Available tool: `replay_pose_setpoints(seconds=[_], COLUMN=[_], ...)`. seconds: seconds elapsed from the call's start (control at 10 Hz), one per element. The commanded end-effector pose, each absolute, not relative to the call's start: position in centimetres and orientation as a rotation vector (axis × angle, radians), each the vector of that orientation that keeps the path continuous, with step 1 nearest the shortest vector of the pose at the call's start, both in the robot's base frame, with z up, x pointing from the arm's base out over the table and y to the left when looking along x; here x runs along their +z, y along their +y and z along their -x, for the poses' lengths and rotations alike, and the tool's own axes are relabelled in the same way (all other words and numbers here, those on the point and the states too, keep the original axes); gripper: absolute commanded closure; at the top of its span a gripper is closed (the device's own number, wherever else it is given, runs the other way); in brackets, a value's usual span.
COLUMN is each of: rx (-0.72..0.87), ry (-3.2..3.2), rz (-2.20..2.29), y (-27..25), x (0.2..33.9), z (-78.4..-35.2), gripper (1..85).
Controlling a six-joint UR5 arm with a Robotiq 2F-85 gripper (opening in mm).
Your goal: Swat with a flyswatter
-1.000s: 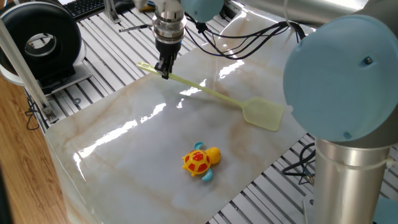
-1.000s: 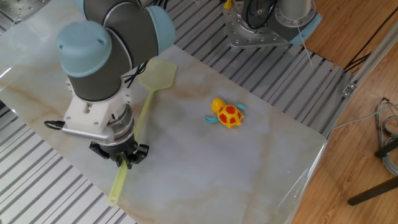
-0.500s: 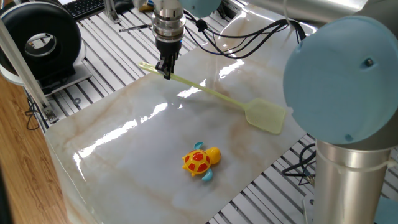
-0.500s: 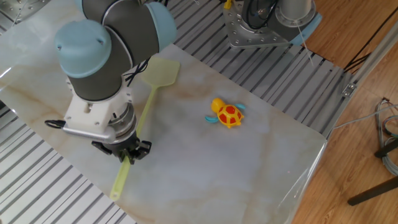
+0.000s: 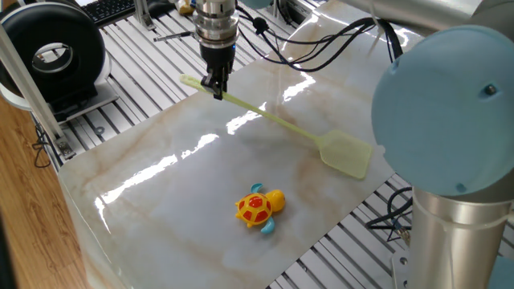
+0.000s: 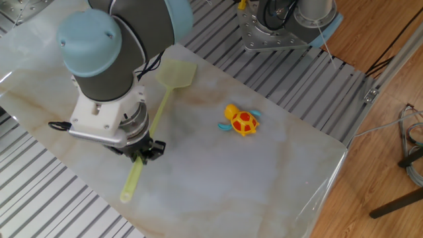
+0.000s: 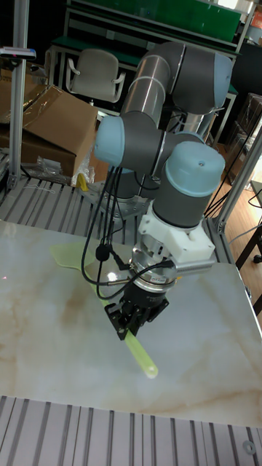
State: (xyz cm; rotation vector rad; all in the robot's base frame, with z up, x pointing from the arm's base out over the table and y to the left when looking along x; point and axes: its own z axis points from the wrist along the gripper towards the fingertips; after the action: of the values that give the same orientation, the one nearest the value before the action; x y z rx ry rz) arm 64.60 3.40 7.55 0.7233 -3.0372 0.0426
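The flyswatter (image 5: pixel 273 120) is a long pale yellow-green stick with a flat mesh head (image 5: pixel 347 154). My gripper (image 5: pixel 215 90) is shut on its handle near the tail end, pointing straight down. In the other fixed view the gripper (image 6: pixel 140 158) holds the flyswatter (image 6: pixel 160 112) with the head (image 6: pixel 176 74) pointing away and the tail sticking out below. The tall fixed view shows the gripper (image 7: pixel 129 328) on the flyswatter (image 7: pixel 143 362), whose middle is hidden by the arm. An orange-and-yellow toy turtle (image 5: pixel 259 209) lies on the marble tabletop (image 5: pixel 161 201), apart from the head.
A black round device (image 5: pixel 60 52) and a keyboard (image 5: pixel 108 8) sit beyond the table's left edge. Cables (image 5: pixel 321 48) trail over the far side. A metal mount (image 6: pixel 277 26) stands behind the turtle (image 6: pixel 241 121). Cardboard boxes (image 7: pixel 44 124) lie off-table.
The gripper has risen slightly and carried the flyswatter a little way head-first. The turtle has stayed where it was.
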Motion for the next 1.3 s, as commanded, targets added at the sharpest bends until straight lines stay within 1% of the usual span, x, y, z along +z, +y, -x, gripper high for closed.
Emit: replay_pose_setpoints(seconds=[0.0, 0.3, 0.5, 1.2], rx=[0.102, 0.132, 0.136, 0.054], ry=[-2.930, -2.910, -2.923, -3.051], rz=[-0.656, -0.665, -0.674, -0.781], y=[2.0, 1.4, 1.5, 5.6], x=[8.8, 9.5, 9.6, 7.8], z=[-61.6, -60.8, -61.1, -66.4], gripper=[84.3, 84.3, 84.3, 84.3])
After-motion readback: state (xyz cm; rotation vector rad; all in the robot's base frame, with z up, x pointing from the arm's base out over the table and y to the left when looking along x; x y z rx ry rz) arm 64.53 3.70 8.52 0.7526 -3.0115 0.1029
